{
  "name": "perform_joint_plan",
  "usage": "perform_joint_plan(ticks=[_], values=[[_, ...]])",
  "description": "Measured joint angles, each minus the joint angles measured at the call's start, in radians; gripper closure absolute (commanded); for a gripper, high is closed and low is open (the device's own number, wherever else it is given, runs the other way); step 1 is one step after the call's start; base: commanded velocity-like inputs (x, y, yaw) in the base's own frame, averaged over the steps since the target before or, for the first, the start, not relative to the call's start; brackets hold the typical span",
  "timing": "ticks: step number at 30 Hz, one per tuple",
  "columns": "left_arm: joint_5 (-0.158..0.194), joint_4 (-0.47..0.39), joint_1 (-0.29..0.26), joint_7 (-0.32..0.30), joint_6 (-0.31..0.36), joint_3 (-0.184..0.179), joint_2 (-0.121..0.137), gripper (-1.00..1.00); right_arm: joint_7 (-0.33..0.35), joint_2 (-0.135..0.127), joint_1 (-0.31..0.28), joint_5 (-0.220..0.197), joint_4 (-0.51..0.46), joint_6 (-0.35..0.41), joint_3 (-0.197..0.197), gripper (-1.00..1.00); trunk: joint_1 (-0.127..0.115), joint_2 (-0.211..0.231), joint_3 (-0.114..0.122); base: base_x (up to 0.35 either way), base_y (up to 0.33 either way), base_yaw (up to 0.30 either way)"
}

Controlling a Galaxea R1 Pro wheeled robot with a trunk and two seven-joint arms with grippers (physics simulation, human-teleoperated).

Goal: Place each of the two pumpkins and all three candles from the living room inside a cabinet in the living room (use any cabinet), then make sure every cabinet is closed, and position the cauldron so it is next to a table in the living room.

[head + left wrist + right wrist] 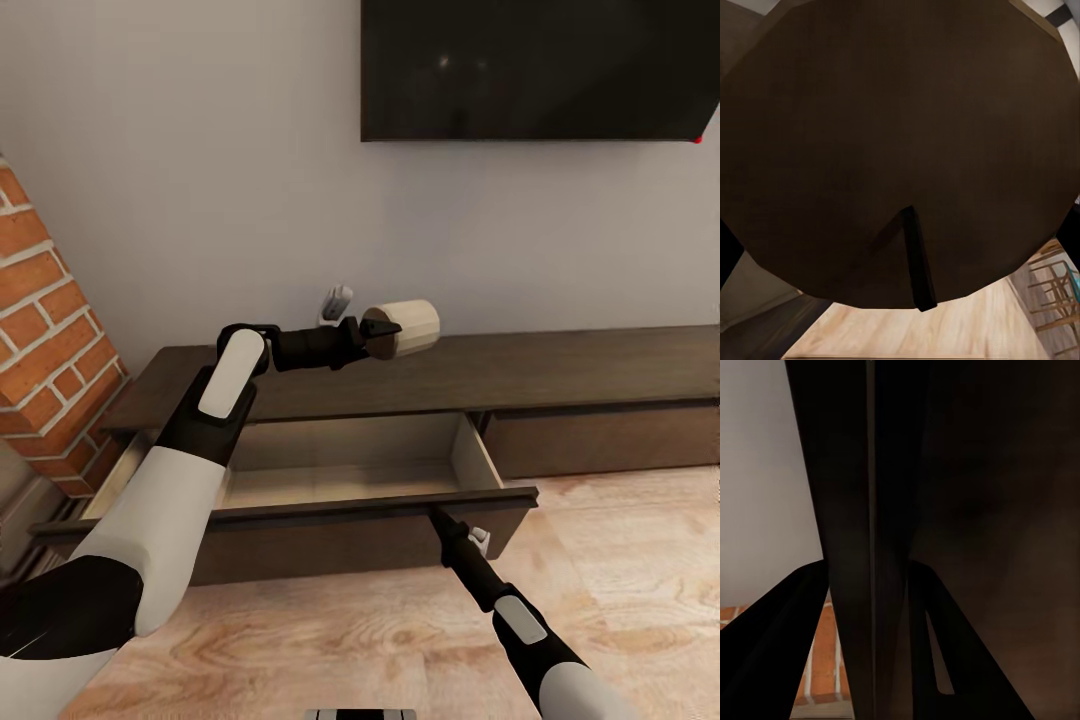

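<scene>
A pale beige candle [410,328] lies on its side in the air, just above the top of the long dark-brown cabinet [580,370]. My left gripper [375,335] is shut on its near end. In the left wrist view the candle's round end [892,135] looms dark and close, with a black wick [913,259] on it. Below the candle, one cabinet drawer [330,470] stands pulled out, showing a bare beige inside. My right gripper [438,515] is shut on the top edge of the drawer front [870,510], a dark slab running between its fingers [772,645].
A brick fireplace [45,300] rises at the left, close to the open drawer's left end. A black screen [540,70] hangs on the wall above the cabinet. A small white piece behind the left wrist is part of the wrist itself. Light wood floor [620,570] lies in front.
</scene>
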Motion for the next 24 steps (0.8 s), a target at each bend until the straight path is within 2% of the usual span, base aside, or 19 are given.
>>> perform_joint_plan(ticks=[12,24], values=[[-0.001,0.000,0.003,0.001,0.000,-0.001,0.000,1.00,0.003,-0.002,0.000,0.003,0.000,0.000,0.003,1.00,0.000,0.000,0.000,-0.010,0.000,0.000],[-0.002,0.000,0.003,0.000,0.000,0.000,0.000,1.00,0.002,-0.003,0.000,0.001,0.001,0.000,0.000,1.00,0.000,0.000,0.000,-0.109,0.000,0.000]])
